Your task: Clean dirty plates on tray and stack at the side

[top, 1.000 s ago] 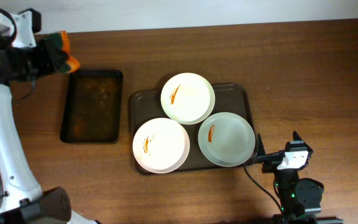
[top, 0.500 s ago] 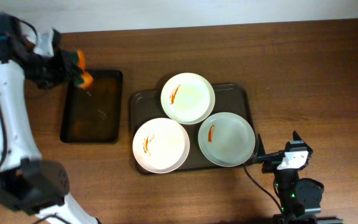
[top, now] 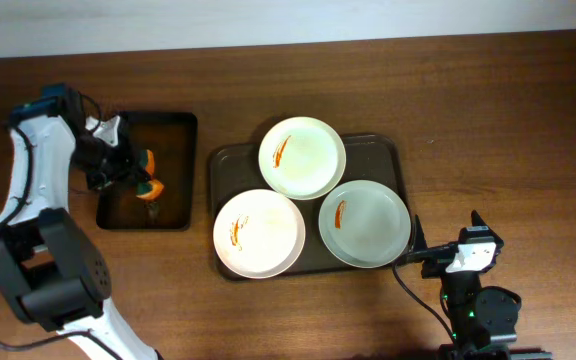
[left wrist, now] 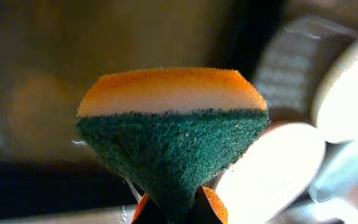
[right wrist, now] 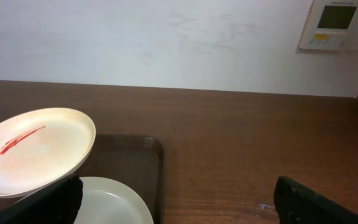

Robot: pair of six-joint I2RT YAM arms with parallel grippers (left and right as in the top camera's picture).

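Note:
Three dirty plates with orange-red smears sit on the large dark tray (top: 393, 158): a cream one at the back (top: 302, 157), a cream one at front left (top: 258, 233), a pale grey-green one at front right (top: 364, 223). My left gripper (top: 146, 184) is shut on an orange and green sponge (left wrist: 169, 121) and holds it over the small black tray (top: 173, 135). My right gripper (top: 443, 253) is open and empty at the table's front right, beside the large tray. In the right wrist view the back plate (right wrist: 33, 149) and the grey-green plate (right wrist: 107, 200) show.
The small black tray holds brownish liquid, left of the large tray. A thermostat panel (right wrist: 337, 25) hangs on the wall behind. Bare wooden table (top: 508, 120) lies right of the large tray.
My left gripper has moved with the sponge from the black tray's back left corner forward and right, to over the tray's middle. The right arm has not moved.

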